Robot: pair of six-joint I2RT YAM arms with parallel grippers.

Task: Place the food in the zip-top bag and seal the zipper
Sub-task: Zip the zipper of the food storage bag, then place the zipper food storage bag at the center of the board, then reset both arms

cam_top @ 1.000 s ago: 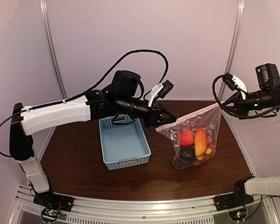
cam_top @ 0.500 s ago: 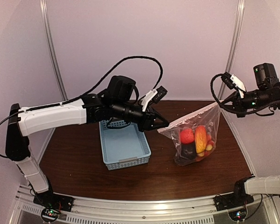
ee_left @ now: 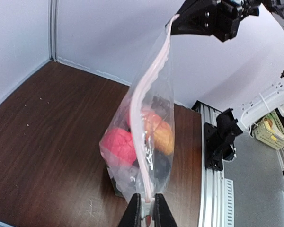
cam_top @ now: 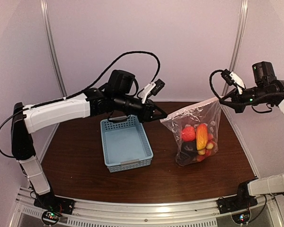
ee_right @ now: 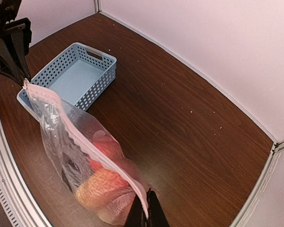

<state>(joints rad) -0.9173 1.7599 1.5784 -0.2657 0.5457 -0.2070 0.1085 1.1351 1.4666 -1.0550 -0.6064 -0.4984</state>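
Note:
The polka-dot zip-top bag [cam_top: 195, 135] hangs stretched between both grippers above the table, its bottom near the wood. Inside sit a red fruit [cam_top: 188, 134], an orange-yellow piece [cam_top: 201, 136] and a dark piece [cam_top: 187, 147]. My left gripper [cam_top: 162, 116] is shut on the bag's left top corner; in the left wrist view [ee_left: 146, 213] the fingers pinch the zipper [ee_left: 149, 104]. My right gripper [cam_top: 221, 100] is shut on the right top corner, and in the right wrist view [ee_right: 146, 213] it clamps the zipper strip [ee_right: 80, 139]. The strip runs taut between them.
The light-blue perforated basket [cam_top: 125, 144] stands empty left of the bag, under my left arm; it also shows in the right wrist view [ee_right: 71, 78]. Walls close in at the back and sides. The metal rail [cam_top: 146, 210] runs along the table's near edge.
Both grippers have shifted a little with the bag's corners. The bag still hangs at about the same height, with the food settled at its bottom.

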